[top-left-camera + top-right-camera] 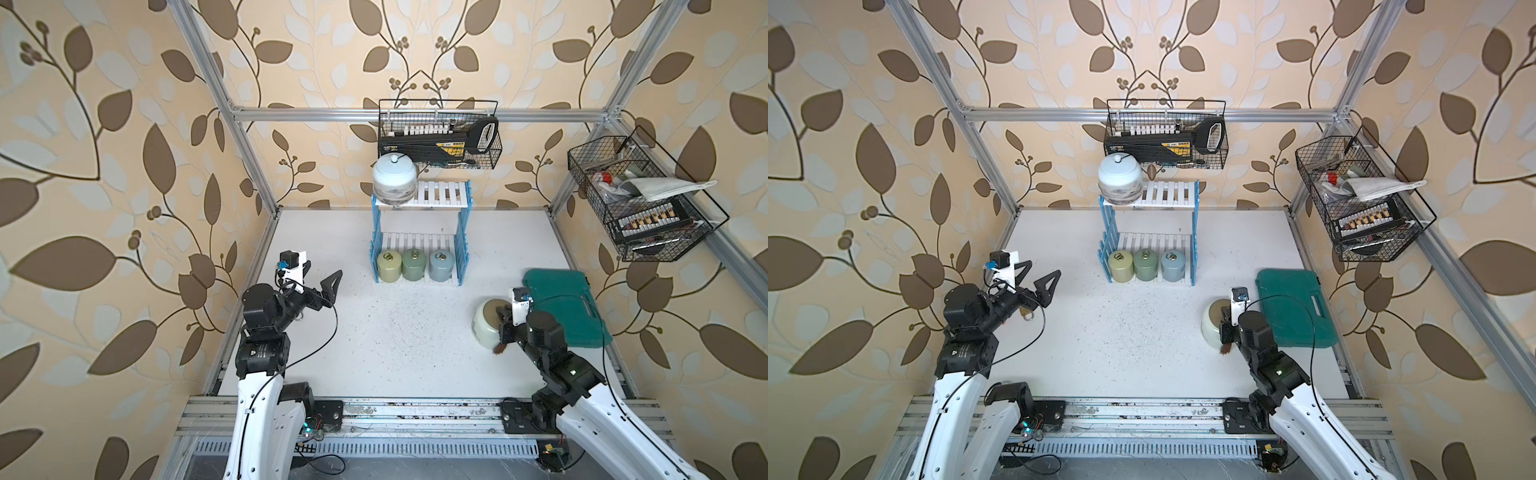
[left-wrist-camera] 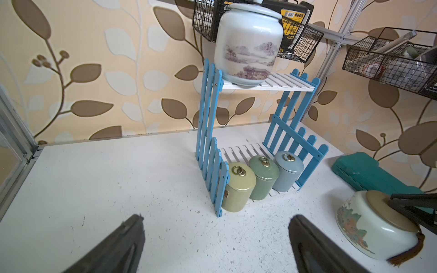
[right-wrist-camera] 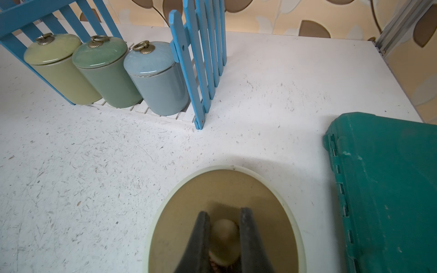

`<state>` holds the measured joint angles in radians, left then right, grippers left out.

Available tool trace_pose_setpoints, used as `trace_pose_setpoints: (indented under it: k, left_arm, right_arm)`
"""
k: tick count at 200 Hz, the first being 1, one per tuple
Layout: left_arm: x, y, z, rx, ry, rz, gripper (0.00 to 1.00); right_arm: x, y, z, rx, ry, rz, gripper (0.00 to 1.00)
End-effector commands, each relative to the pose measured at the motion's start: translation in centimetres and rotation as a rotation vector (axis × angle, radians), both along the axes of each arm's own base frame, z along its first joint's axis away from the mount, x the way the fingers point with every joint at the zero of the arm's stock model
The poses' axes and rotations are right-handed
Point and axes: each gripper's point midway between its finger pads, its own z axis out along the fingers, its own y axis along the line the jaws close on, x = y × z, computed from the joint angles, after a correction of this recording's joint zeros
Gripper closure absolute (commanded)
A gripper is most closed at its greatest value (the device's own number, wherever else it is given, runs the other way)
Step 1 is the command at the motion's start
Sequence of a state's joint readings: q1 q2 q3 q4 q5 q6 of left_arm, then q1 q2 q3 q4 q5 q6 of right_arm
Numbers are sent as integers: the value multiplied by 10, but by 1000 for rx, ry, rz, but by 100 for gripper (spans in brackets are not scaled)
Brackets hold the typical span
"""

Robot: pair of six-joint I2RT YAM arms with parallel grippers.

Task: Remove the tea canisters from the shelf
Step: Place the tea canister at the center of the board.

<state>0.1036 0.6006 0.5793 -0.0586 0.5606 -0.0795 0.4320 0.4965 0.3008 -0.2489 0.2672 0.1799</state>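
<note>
The shelf (image 1: 442, 194) stands at the back of the table. A pale-blue round tea canister (image 1: 394, 176) sits on the left end of its top board. Three small cylinder canisters, yellow-green (image 1: 389, 266), green (image 1: 414, 264) and grey-blue (image 1: 441, 266), line the front of the bottom board. A cream canister (image 1: 486, 328) with a gold lid (image 3: 224, 189) and brown tassel (image 1: 498, 350) rests on the table to the right. My right gripper (image 3: 224, 211) is shut on its lid knob (image 3: 224, 238). Left of the shelf, my left gripper (image 2: 217, 217) hovers open with nothing in it.
A teal plastic case (image 1: 565, 307) lies just right of the cream canister, close to the right arm. Black wire baskets hang on the back wall (image 1: 440, 133), just above the shelf, and on the right wall (image 1: 644, 199). Aluminium frame posts edge the white table (image 1: 374, 332).
</note>
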Motion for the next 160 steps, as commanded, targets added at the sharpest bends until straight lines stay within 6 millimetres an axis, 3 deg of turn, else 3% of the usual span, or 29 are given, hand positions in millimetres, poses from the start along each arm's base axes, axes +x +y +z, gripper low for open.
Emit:
trace_pose_setpoints:
  k: [1,21,58,91,160]
  left_arm:
    - [-2,-3,12,0,-46,-21,1]
    - [-4,-5,16,-11,-27,-33,1]
    - [-4,-6,16,-14,-34,-39,1]
    - [-4,-7,19,20,-49,-43,2]
    - [-4,-8,33,11,-51,-57,1]
  right_arm:
    - [13,2,36,54,-144,-24,73]
    - [13,1,38,54,-140,-30,60]
    - [12,0,45,66,-148,-37,48]
    - [8,0,65,98,-171,-34,39]
    - [2,-2,107,63,-162,-15,9]
